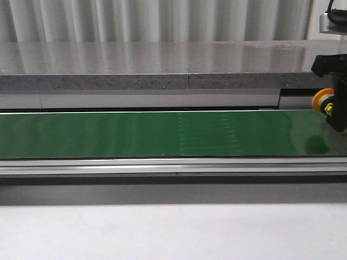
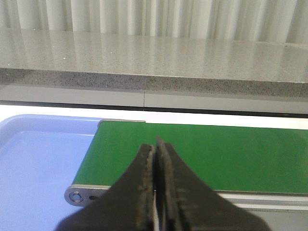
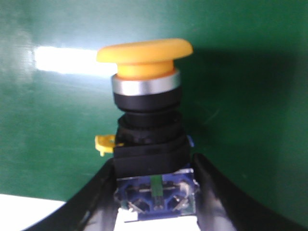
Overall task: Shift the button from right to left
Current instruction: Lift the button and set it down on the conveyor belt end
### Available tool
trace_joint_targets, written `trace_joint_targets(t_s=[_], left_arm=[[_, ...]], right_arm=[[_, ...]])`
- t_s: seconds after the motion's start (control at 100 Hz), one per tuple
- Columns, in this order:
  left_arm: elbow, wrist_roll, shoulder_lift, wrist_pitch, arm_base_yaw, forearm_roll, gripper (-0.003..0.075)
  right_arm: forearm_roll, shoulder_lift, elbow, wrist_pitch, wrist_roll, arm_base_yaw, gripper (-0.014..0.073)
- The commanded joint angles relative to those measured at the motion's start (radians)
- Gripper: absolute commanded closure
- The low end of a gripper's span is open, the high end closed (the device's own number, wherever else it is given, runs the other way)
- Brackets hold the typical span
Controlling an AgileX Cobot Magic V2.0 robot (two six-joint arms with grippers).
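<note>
The right gripper point(image 3: 156, 202) had its two black fingers point(image 3: 219, 192) pinching the boxy blue-grey contact block of the button point(image 3: 147, 115), a small push button with a round yellow mushroom head, a silver collar and a short black body; in the right wrist view the head pointed away from the fingers, with a small yellow tab jutting from the body's side. In the front view the button point(image 1: 323, 100) showed at the far right edge of the frame, head turned toward the left, held just above the long green conveyor belt point(image 1: 135, 132), whose glossy surface carried a dim reflection beneath it. The left gripper point(image 2: 155, 192) had its dark fingers pressed together on nothing, poised over the belt's left end beside a pale blue plastic tray point(image 2: 38, 163). A speckled grey stone ledge point(image 1: 135, 62) ran behind the belt. The step in hand appeared to be the carry. Next, the button likely had to be set down on the belt's right end and released.
</note>
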Motion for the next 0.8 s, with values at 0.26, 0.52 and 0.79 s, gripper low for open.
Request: trace_joint_targets(t_s=[0.26,0.52,0.79], left_arm=[[0.025,0.0,-0.033,-0.079,0.003,-0.008,0.074],[0.025,0.0,-0.033,-0.079,0.003,-0.008,0.074],[0.025,0.0,-0.033,-0.082,0.003,-0.008,0.074]], right_arm=[[0.008,-0.016,-0.021,-0.039,-0.008,0.0,0.0127],[0.008,-0.032,-0.021,-0.068,-0.012,0.0,-0.0041],[0.016,-0.179,-0.018,-0.081,-0.053,0.002,-0.0041]])
